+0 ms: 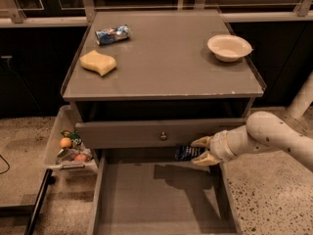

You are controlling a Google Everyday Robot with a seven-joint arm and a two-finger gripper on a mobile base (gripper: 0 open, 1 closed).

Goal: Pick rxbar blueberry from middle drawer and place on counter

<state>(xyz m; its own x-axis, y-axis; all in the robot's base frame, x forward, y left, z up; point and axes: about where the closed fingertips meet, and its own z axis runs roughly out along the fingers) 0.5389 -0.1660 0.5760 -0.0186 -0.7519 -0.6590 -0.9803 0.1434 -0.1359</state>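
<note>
Over the bare floor of the wide grey-brown wooden middle drawer [161,199], the pale two-finger hand [195,151] pinches the dark navy rxbar blueberry [184,152], held clear of it. The grasp looks done; setting the bar on the broad grey worktop [166,67] remains.

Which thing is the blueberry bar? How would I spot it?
Find the grey counter, then look under it at the open drawer. Near the drawer's back, the robot's hand grips the bar. It is small, flat and dark blue, not shiny blue-and-white like the packet up on the counter.
</note>
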